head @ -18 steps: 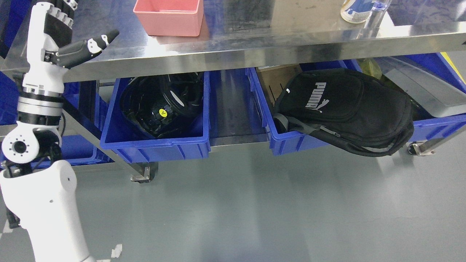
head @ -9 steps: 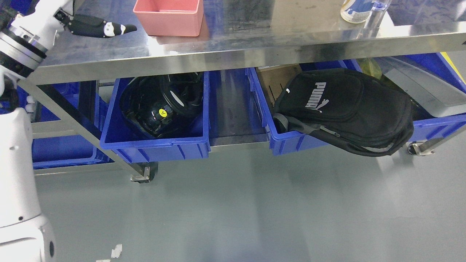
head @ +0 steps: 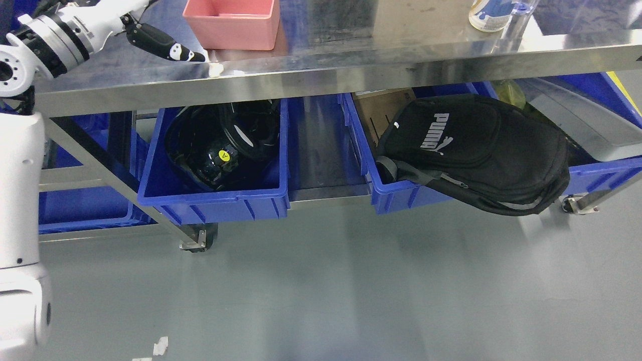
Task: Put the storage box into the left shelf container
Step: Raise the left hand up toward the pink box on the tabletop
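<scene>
Up on the steel table (head: 351,55), the pink storage box (head: 231,22) sits near the front edge, toward the left end, partly cut off by the top of the picture. The left hand (head: 150,35) reaches in over the table's left end, with one black finger (head: 168,46) stretched out toward the box and stopping just short of its lower left corner. The rest of that hand is out of frame, but it is wide open; it holds nothing that shows. The white left forearm (head: 20,200) runs down the left edge of the picture.

Under the table's front edge, the left blue container (head: 215,203) stands on the lower shelf and is already filled by a black helmet-like object (head: 220,145) with a small yellow sticker. A bare strip of shelf (head: 321,150) separates it from the right blue container (head: 396,195), which carries a black backpack (head: 476,150) spilling over its front rim. A white bottle (head: 489,15) stands near the table's far right. A caster (head: 200,238) rests on the grey floor (head: 351,291) below the left container.
</scene>
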{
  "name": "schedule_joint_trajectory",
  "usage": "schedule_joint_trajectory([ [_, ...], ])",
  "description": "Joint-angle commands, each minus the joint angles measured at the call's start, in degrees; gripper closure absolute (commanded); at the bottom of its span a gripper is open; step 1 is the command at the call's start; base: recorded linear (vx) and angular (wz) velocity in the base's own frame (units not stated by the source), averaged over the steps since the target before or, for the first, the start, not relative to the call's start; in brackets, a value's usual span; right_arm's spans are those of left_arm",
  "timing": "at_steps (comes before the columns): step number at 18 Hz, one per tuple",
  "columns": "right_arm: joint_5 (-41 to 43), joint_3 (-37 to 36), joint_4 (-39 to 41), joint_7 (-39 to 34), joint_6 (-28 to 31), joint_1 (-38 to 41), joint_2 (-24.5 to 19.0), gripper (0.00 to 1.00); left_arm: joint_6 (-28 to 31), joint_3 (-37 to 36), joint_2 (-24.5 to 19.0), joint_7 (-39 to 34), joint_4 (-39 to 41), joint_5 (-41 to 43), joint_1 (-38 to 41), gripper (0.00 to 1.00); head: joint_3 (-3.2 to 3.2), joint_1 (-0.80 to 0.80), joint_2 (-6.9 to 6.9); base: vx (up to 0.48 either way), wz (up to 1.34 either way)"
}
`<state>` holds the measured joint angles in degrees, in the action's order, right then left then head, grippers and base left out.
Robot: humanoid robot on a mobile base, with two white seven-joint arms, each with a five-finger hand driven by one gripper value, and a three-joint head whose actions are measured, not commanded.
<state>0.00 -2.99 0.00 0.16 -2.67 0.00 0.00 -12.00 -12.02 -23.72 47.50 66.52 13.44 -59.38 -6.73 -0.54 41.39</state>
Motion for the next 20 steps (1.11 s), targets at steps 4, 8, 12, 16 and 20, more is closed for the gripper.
schedule_joint_trajectory([
  [4,1.23,0.01,1.0,0.02,-0.14,-0.26,1.0,0.0,-0.04,-7.32,7.0,-0.83,-15.44,8.09,-5.21,0.07,0.0,0.0,0.0,0.0,0.0],
  [8,1.23,0.01,1.0,0.02,-0.14,-0.17,1.0,0.0,-0.04,-6.88,10.09,-1.01,-18.96,10.99,-7.24,0.17,0.0,0.0,0.0,0.0,0.0],
  [12,1.23,0.01,1.0,-0.07,-0.23,-0.17,1.0,0.0,-0.04,-6.61,11.06,-0.22,-20.9,11.35,-7.86,0.36,0.0,0.0,0.0,0.0,0.0],
  [16,1.23,0.01,1.0,0.02,-0.14,-0.26,1.0,0.0,-6.26,0.05,11.93,-0.04,-21.77,11.26,-7.86,0.81,0.0,0.0,0.0,-0.002,0.04],
  [20,1.23,0.01,1.0,0.02,-0.14,-0.17,1.0,0.0,-12.86,9.18,13.07,-0.13,-23.36,9.25,-7.07,1.0,0.0,0.0,0.0,-0.012,0.06],
])
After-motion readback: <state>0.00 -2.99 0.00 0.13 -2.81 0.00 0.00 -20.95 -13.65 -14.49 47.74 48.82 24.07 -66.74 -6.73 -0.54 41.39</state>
